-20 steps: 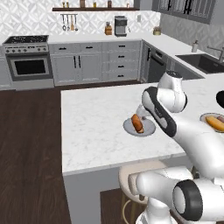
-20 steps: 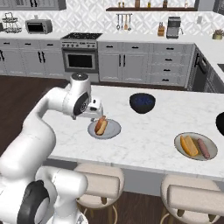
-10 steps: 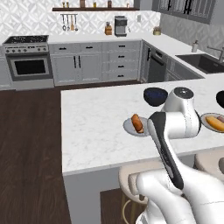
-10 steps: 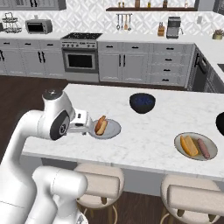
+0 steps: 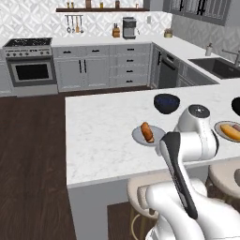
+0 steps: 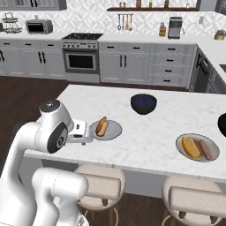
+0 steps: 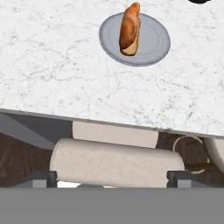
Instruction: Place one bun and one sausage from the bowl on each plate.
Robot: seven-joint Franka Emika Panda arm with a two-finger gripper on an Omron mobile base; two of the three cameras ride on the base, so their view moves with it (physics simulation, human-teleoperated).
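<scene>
Where filled: grey plate point(image 7: 151, 41), bun point(image 7: 129, 29)

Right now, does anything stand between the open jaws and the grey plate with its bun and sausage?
Nothing visible does. In the hand view, bare marble counter lies between the gripper at the near edge and the grey plate, where bun and sausage already rest.

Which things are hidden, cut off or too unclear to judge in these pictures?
- Black bowl: cut by the right edge in the right base view; its contents cannot be seen.
- Olive plate: cut by the right edge in the left base view.
- Grey plate: the arm covers its near side in the left base view.
- Gripper: fingertips barely rise above the bottom band in the hand view.
- Blue bowl: inside too dark to judge.
</scene>
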